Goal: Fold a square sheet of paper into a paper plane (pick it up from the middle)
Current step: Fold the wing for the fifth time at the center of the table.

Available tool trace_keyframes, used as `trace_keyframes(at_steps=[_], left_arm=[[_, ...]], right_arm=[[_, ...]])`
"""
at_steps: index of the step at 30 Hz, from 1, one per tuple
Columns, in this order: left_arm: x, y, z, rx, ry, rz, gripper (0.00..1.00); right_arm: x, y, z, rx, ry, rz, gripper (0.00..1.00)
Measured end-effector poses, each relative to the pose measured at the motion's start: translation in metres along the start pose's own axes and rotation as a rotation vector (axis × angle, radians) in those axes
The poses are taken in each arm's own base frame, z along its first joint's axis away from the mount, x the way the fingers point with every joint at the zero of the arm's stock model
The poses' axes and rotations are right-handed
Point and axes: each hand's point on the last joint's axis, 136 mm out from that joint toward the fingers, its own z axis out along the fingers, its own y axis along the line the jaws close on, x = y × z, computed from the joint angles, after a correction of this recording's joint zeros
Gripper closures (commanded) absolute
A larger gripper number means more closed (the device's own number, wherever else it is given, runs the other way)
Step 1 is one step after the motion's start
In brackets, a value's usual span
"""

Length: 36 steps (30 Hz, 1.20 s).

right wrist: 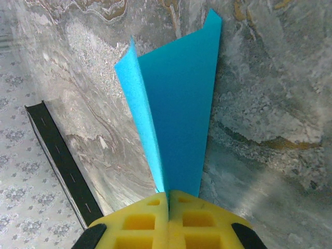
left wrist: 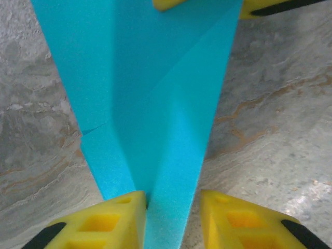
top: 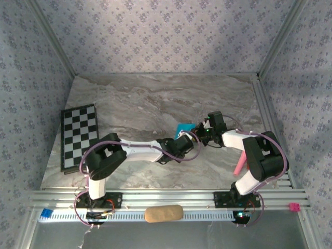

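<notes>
Right wrist | paper (right wrist: 179, 114) tapers toward right tool (right wrist: 168, 193), clamped there | left tool (left wrist: 174, 196) apart

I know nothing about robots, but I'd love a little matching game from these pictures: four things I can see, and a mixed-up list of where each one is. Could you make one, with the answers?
Things:
1. turquoise paper
2. checkered board
3. pink stick
4. tan oblong block

Places:
A. on the metal rail at the near edge
B. left side of the table
C. pinched in the shut right gripper
D. right edge of the table, by the right arm

Pairs: 1-C, 2-B, 3-D, 4-A
</notes>
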Motion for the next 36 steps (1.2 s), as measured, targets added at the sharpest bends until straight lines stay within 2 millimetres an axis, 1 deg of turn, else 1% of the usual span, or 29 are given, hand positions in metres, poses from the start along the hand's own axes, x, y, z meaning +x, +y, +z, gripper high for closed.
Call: trace_keyframes(at_steps=[5, 9, 15, 18, 25, 31, 36], left_arm=[[0.0000, 0.0015, 0.0002, -0.010, 0.002, 0.008, 0.80], [-0.0007, 0.0020, 0.0000, -0.013, 0.000, 0.010, 0.82], [-0.0009, 0.0024, 0.0000, -0.016, -0.001, 0.010, 0.84], [-0.0013, 0.0027, -0.0002, -0.019, -0.003, 0.011, 0.82], [-0.0023, 0.0027, -0.0003, -0.023, -0.010, 0.016, 0.82], [-0.0053, 0.0037, -0.0005, -0.031, -0.022, 0.016, 0.85], [-0.0066, 0.0019, -0.0007, -0.026, -0.029, 0.022, 0.91]], right_arm=[[0.0000, 0.0000, 0.0000, 0.000, 0.000, 0.000, 0.97], [0.0001, 0.0000, 0.0000, 0.000, 0.000, 0.000, 0.97], [0.0001, 0.0000, 0.0000, 0.000, 0.000, 0.000, 0.96], [0.0000, -0.0001, -0.0001, 0.000, 0.001, 0.001, 0.96], [-0.0002, -0.0002, -0.0004, -0.001, 0.002, 0.002, 0.96], [-0.0001, -0.0002, -0.0004, -0.001, 0.002, 0.002, 0.96], [0.0000, -0.0015, -0.0007, 0.003, 0.004, 0.006, 0.90]])
